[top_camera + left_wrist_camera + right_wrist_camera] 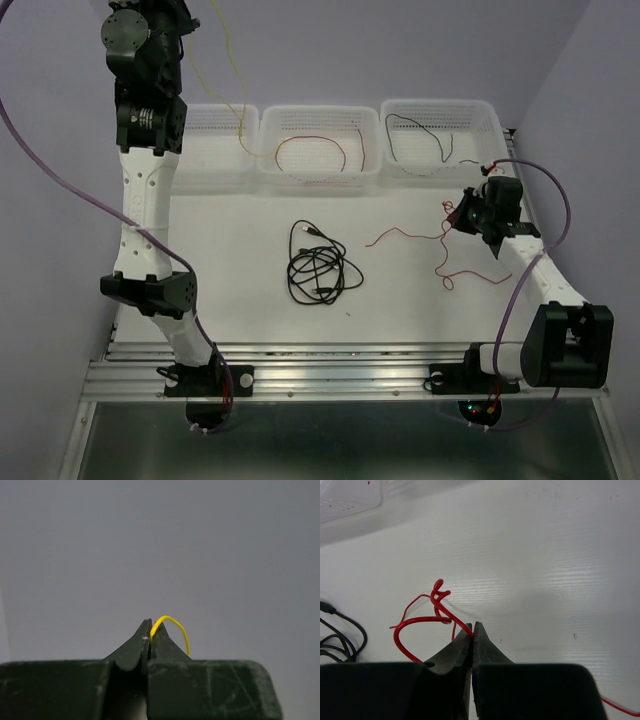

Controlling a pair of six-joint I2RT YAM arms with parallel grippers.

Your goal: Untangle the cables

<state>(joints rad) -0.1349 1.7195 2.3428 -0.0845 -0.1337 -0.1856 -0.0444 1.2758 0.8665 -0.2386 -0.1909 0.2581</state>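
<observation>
Right now my left fingers [152, 631] are clenched on the yellow cable [174, 624]. It comes out of the seam right at the tips, arches over to the right and drops behind the right-hand finger. In the top view that arm is raised high over the far left corner. The yellow cable hangs from it in a slack line down to the right end of the left basket [215, 122]. I cannot tell whether its lower end lies in the basket or just beside it.

My right fingers [473, 630] are shut too, grasping the red cable [420, 622]. It is pinched at the very tips. From there it runs up and left into a small kinked tangle, and a loop curves back down along the left finger. Another stretch shows at the bottom right corner of the wrist view. Seen from above, these fingers sit low over the right side of the table [240, 230]. The red cable lies on the table in wavy lines, trailing left of the fingers and down toward the near edge.

The black cable [318, 265] lies in a loose coil at the middle of the table, well apart from both sets of fingers and not touching the red cable. A dark red cable [310, 138] curls in the middle basket [320, 178], and a thin black cable [428, 131] lies in the right basket [486, 110].
</observation>
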